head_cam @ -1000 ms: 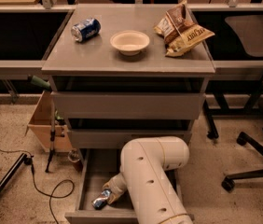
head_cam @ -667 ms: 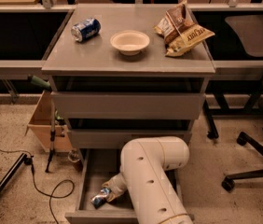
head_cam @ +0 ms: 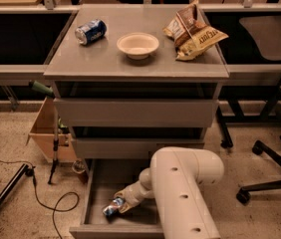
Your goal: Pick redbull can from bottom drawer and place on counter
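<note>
The redbull can [head_cam: 111, 207], slim, silver and blue, lies tilted in the open bottom drawer [head_cam: 93, 193], near its front left. My gripper [head_cam: 121, 203] reaches down into this drawer from the big white arm [head_cam: 180, 193] and is closed around the can's right end. The counter [head_cam: 130, 63] is the grey top of the cabinet, well above the gripper.
On the counter lie a fatter blue soda can [head_cam: 90, 31] on its side, a white bowl [head_cam: 137, 45] and a chip bag [head_cam: 193, 29]. A cardboard box [head_cam: 48, 133] stands left of the cabinet. Office chairs [head_cam: 275, 148] stand at the right. Cables lie on the floor at the left.
The gripper and the redbull can have shifted slightly up and to the right together inside the drawer. Nothing else has moved.
</note>
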